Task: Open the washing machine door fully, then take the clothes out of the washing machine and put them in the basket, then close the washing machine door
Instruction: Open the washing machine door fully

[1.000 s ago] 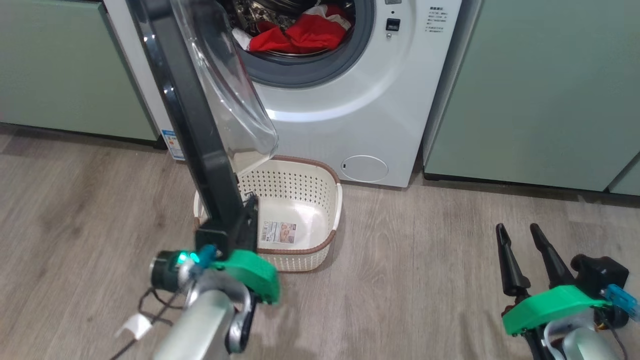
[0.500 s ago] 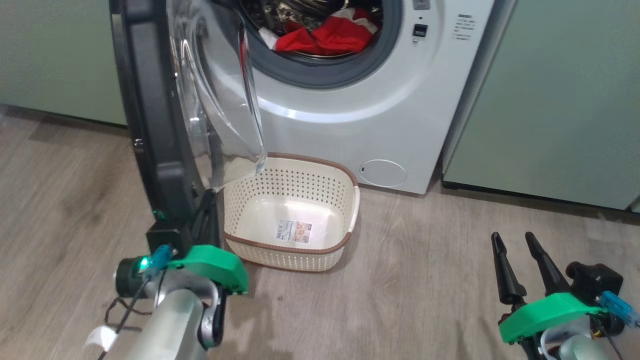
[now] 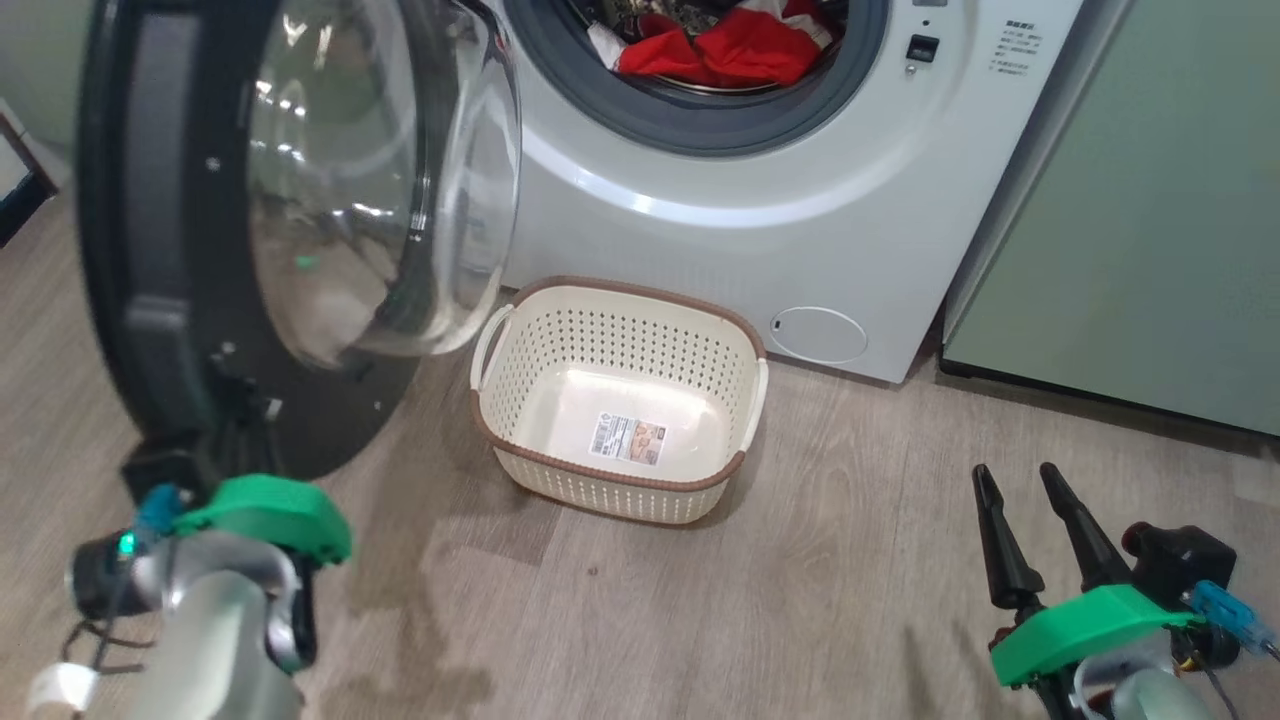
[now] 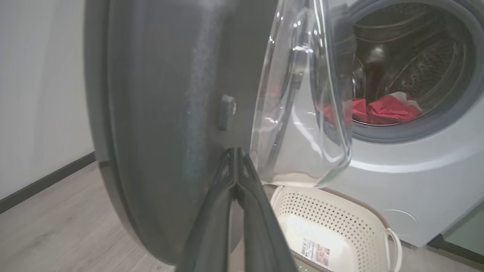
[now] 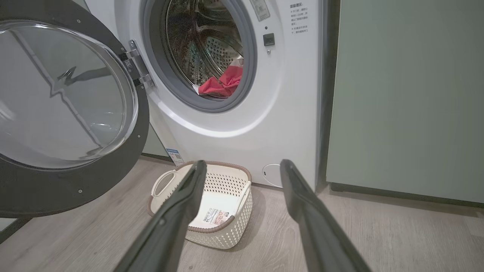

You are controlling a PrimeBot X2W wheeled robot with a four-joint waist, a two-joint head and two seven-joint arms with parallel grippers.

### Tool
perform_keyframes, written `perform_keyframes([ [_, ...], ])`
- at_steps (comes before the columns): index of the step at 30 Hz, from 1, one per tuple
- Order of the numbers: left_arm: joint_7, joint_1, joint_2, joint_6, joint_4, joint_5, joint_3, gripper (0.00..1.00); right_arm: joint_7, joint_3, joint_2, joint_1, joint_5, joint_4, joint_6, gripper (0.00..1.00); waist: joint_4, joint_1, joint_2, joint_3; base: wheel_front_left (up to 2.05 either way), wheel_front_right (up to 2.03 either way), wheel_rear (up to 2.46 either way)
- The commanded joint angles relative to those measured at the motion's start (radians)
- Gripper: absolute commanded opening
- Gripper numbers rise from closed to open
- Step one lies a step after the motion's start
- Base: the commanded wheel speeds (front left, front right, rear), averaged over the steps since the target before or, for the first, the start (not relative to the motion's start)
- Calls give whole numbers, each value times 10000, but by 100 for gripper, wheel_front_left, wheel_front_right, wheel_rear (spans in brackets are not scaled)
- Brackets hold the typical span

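Observation:
The washing machine (image 3: 760,230) stands with its door (image 3: 140,200) swung out to the left, black rim and clear bowl window facing me. Red and white clothes (image 3: 740,50) lie in the drum, also seen as clothes (image 5: 221,85) from the right wrist. My left gripper (image 3: 235,410) is shut, with its tips resting against the door's black inner face. In the left wrist view the left gripper (image 4: 236,151) touches the door (image 4: 159,113). The empty cream basket (image 3: 620,478) sits on the floor below the drum. My right gripper (image 3: 1013,472) is open and low at the right, away from everything; the right gripper (image 5: 242,164) points toward the machine's lower front.
A pale green cabinet (image 3: 1150,250) stands right of the machine. A small round white flap (image 3: 818,334) sits low on the machine's front. A white wall with a dark skirting (image 4: 38,94) lies beyond the door. Wood floor spreads between basket and right gripper.
The door has swung further open to the left, with my shut left gripper moving left against it. The head camera has turned as well. The right gripper stays put.

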Motion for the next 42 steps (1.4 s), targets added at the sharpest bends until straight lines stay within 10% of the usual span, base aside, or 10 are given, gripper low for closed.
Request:
perform_keyframes([
  [1, -93, -685, 333, -49, -205, 66, 611, 0, -93, 212, -135, -300, 3, -329, -6, 100, 56, 0, 0, 104, 0, 0, 0],
  [25, -93, -2743, 723, -267, 1721, 666, 3965, 0, -93, 660, -558, -1183, 10, -351, -6, 100, 86, 0, 0, 1354, 0, 0, 0],
  [42, -93, -281, -100, -2367, 195, 1861, 3034, 0, -93, 472, 294, -356, 184, -276, -6, 100, -921, 0, 0, -329, 0, 0, 0],
])
